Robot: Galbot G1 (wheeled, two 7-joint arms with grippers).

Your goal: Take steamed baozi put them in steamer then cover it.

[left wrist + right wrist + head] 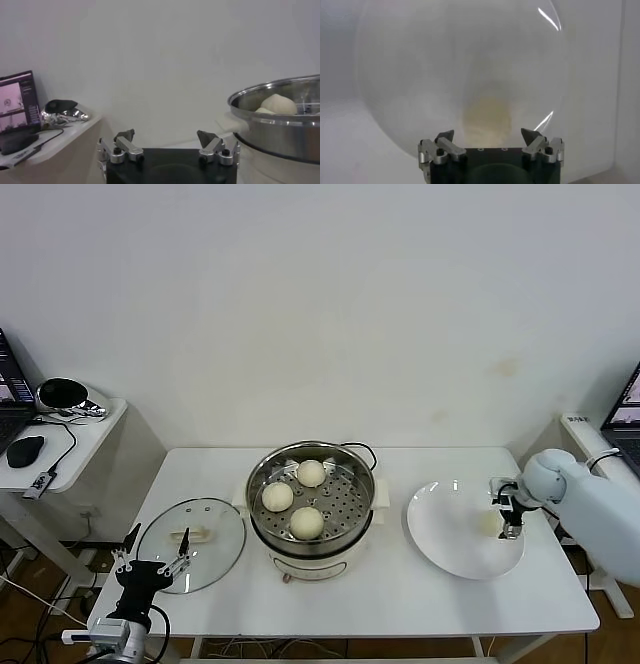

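Right gripper over the plate right of the steamer, fingers apart around the last baozi. Left gripper parked left of the steamer, fingers spread wide, by the cover.

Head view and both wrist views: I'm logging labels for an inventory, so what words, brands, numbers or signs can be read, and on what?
None can be read.
Laptop screen on the side desk: shows a picture and lines, too blurred to read.
Steamer, cover, plate, baozi: no markings visible.
Left gripper and right gripper: no labels visible.
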